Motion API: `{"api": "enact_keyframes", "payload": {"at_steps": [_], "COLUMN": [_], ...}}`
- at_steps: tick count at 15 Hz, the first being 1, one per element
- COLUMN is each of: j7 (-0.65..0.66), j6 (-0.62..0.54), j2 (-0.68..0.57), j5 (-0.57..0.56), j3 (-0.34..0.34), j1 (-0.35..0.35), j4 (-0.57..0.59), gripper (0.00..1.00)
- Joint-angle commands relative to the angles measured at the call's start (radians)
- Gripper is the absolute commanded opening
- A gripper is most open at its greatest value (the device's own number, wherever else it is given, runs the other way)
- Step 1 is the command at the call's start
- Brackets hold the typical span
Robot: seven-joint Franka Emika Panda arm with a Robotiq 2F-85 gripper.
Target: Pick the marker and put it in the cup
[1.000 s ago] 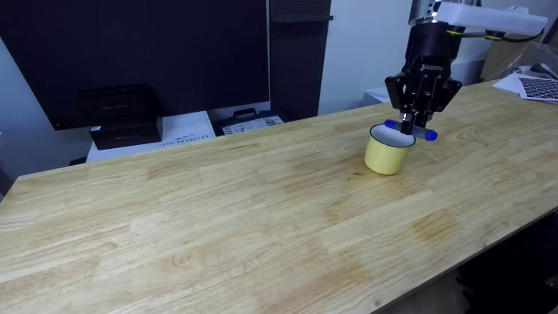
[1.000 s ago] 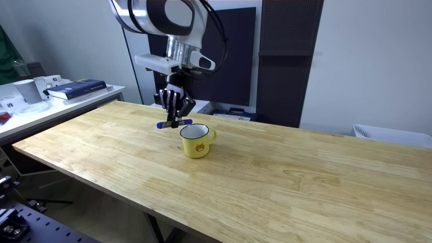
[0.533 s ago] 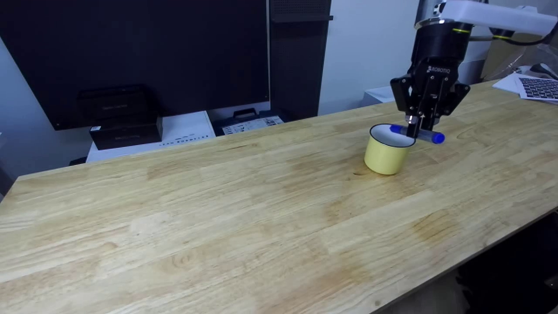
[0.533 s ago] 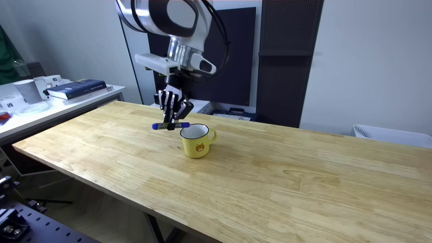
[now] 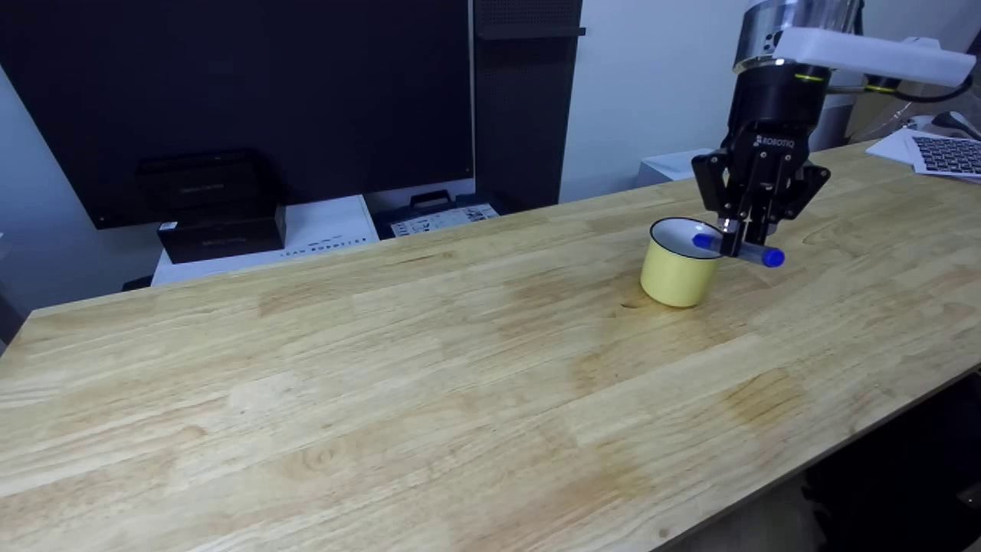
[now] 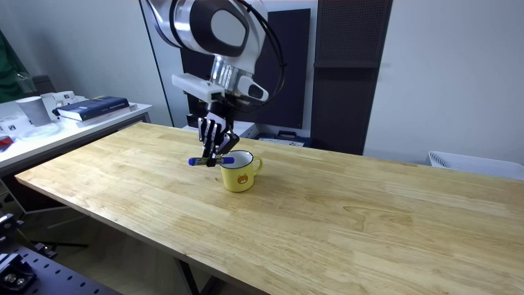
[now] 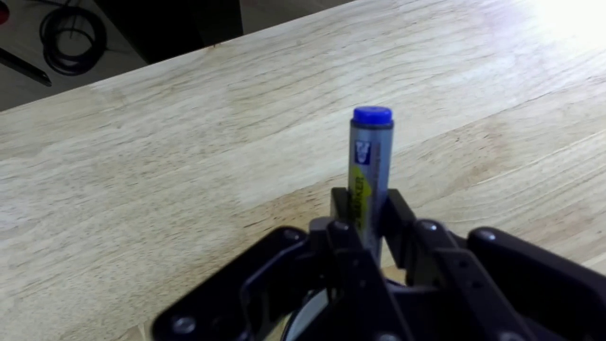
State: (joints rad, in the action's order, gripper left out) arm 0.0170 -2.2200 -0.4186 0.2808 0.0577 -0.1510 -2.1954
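My gripper (image 5: pixel 740 247) is shut on the marker (image 5: pixel 757 254), gripping it near its middle. The marker lies almost level, with blue ends and a grey printed body. It also shows in an exterior view (image 6: pixel 199 162) and, pointing away from the gripper, in the wrist view (image 7: pixel 371 156). The pale-yellow cup (image 5: pixel 678 277) stands upright on the table; its handle and a small animal face show in an exterior view (image 6: pixel 238 179). One blue end overlaps the cup's mouth in both exterior views; the gripper is beside the rim. In the wrist view the fingers hide most of the cup (image 7: pixel 310 312).
The cup stands on a long wooden table (image 5: pixel 383 399). A keyboard (image 5: pixel 950 156) lies at its far right end. A side table with a dark blue book (image 6: pixel 93 107) and a grey cup-shaped container (image 6: pixel 35 111) adjoins in an exterior view. Boxes (image 5: pixel 222 232) stand behind the table.
The gripper with the marker first shifts sideways so less of the marker overlaps the cup, then comes down closer to the rim. The cup has not moved.
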Motion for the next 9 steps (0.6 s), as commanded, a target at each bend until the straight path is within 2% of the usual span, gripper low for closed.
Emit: {"api": "enact_keyframes", "payload": {"at_steps": [1,9], "j7": [-0.015,-0.025], "j6": [0.004,-0.008], "j2": [-0.061,-0.124], "j5": [0.024,0.032], "j3": [0.002,-0.002], "j1": [-0.019,-0.04], "j4": [0.058,0.159], "gripper": [0.05,0.05]}}
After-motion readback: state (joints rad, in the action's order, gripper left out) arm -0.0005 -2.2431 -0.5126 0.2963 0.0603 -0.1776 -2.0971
